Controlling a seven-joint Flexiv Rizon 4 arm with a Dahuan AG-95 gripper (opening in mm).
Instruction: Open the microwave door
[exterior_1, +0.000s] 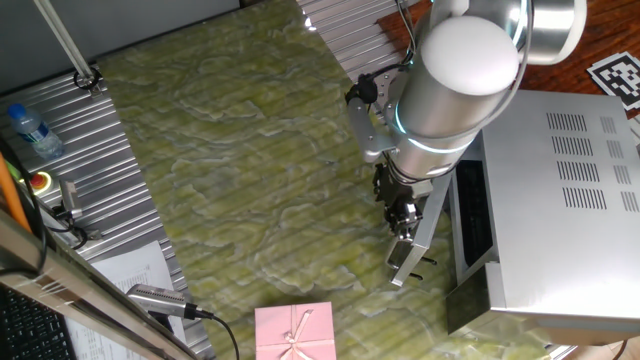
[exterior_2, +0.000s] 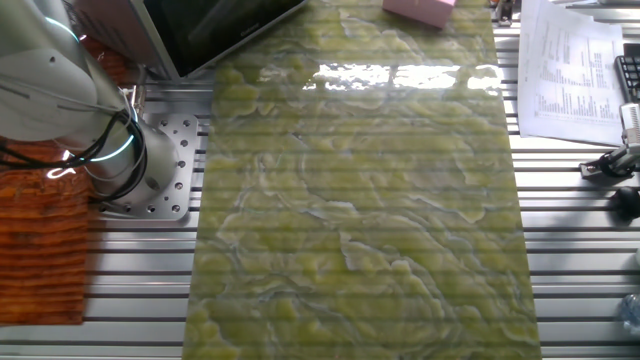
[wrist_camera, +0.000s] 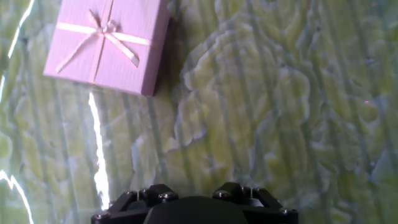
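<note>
The microwave (exterior_1: 560, 200) is a large silver box with vent slits on top, at the right of one fixed view. Its door (exterior_1: 428, 232) stands swung out from the front, and the dark cavity (exterior_1: 472, 215) shows behind it. My gripper (exterior_1: 402, 218) hangs under the arm right at the door's outer face, near its free end. The fingers stand apart. The hand view shows only the gripper's black body (wrist_camera: 196, 208) and the pink gift box above the green tabletop, with both fingertips at the bottom edge and no door. In the other fixed view a dark glass panel (exterior_2: 215, 25) shows at the top left.
A small pink gift box (exterior_1: 293, 335) with a ribbon lies on the green mat in front of the microwave; it also shows in the hand view (wrist_camera: 106, 43) and the other fixed view (exterior_2: 420, 8). A water bottle (exterior_1: 30, 130), papers (exterior_2: 565, 70) and cables lie on the metal side strip.
</note>
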